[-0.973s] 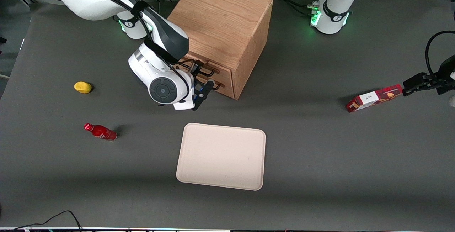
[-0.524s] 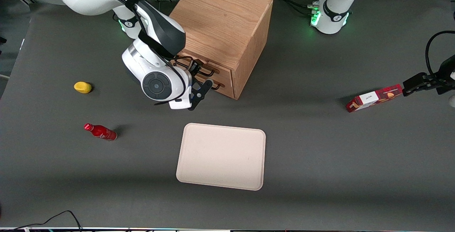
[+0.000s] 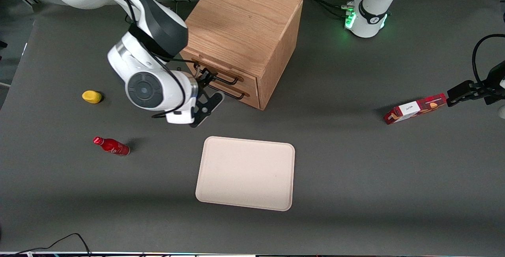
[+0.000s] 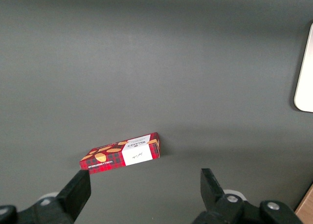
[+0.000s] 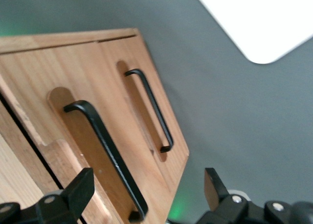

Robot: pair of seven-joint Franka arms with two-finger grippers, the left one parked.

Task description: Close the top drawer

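Note:
The wooden cabinet (image 3: 244, 28) stands in the middle of the table, farther from the front camera than the tray. Its top drawer (image 3: 221, 69) sits flush with the cabinet front, as does the lower drawer (image 3: 232, 87) under it. In the right wrist view the top drawer (image 5: 63, 126) shows its black wire handle (image 5: 105, 150), with the lower drawer's handle (image 5: 149, 109) beside it. My gripper (image 3: 207, 91) hangs open just in front of the drawers, clear of both handles. Its fingers (image 5: 80, 187) hold nothing, and my gripper (image 5: 146, 185) faces the top handle's end.
A cream tray (image 3: 244, 172) lies nearer the front camera than the cabinet, and its corner shows as the tray (image 5: 259, 18). A yellow object (image 3: 91, 96) and a red bottle (image 3: 111, 146) lie toward the working arm's end. A red box (image 3: 416, 108) (image 4: 122, 155) lies toward the parked arm's end.
The right arm has risen a little and shifted slightly toward its own end of the table, keeping the gripper close to the drawer fronts. Both drawers look unchanged.

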